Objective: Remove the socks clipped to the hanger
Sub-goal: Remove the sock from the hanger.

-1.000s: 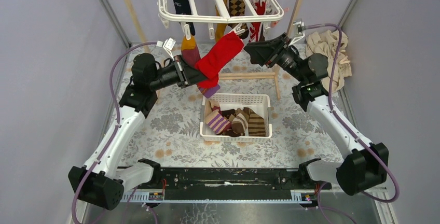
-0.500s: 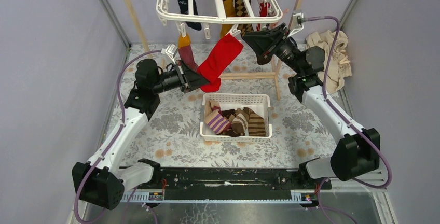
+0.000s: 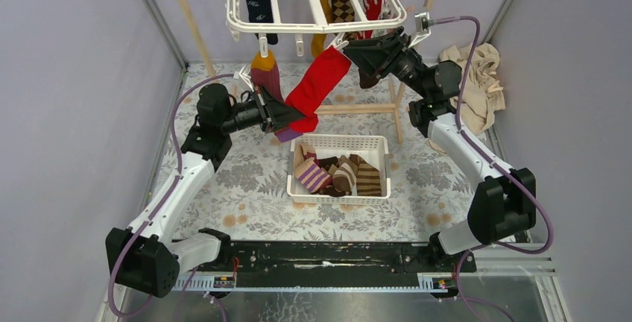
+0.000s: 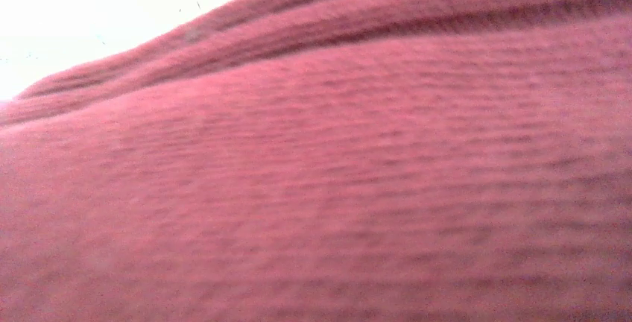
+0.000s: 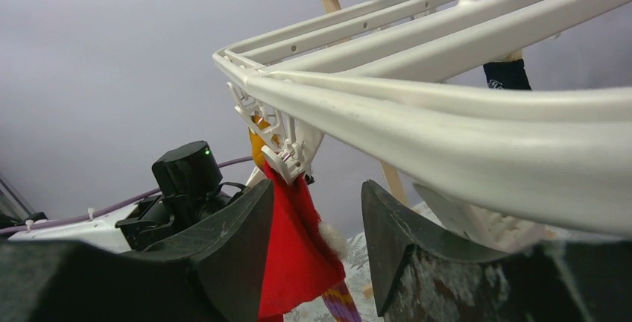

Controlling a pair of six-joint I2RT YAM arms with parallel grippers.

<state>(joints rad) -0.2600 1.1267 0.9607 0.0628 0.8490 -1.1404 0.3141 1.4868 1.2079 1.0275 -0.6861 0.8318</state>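
From above, the left gripper (image 3: 289,115) is closed on the toe end of the red sock (image 3: 319,83), which is drawn out in a straight line. Its long axis slants from the clip at the far right, under the near rail of the hanger (image 3: 287,28), down to that gripper at the near left. The right gripper (image 3: 350,48) sits at the sock's upper end, tucked close under the hanger rail with little room above it. A mustard-and-maroon sock (image 3: 264,76) hangs just left of the red one, and more socks (image 3: 339,1) dangle farther back. The white basket (image 3: 340,141) lies on the floral table (image 3: 223,188) just near of the stretched sock, clear of it. A wooden crossbar (image 3: 363,108) runs to the right between the basket and the right arm, and bare table spreads to the left and near side of the left arm. The left wrist view is filled by the ribbed maroon part of the mustard-and-maroon sock (image 4: 335,188) pressed close to the lens, so its fingers are hidden. In the right wrist view the right gripper (image 5: 317,188) stands partly open, with its dark fingers (image 5: 231,255) on either side of the red sock (image 5: 294,255) just below the white clip (image 5: 287,159) that holds it. Whether they touch the cloth cannot be told. The hanger (image 5: 447,113) sweeps overhead, very near.
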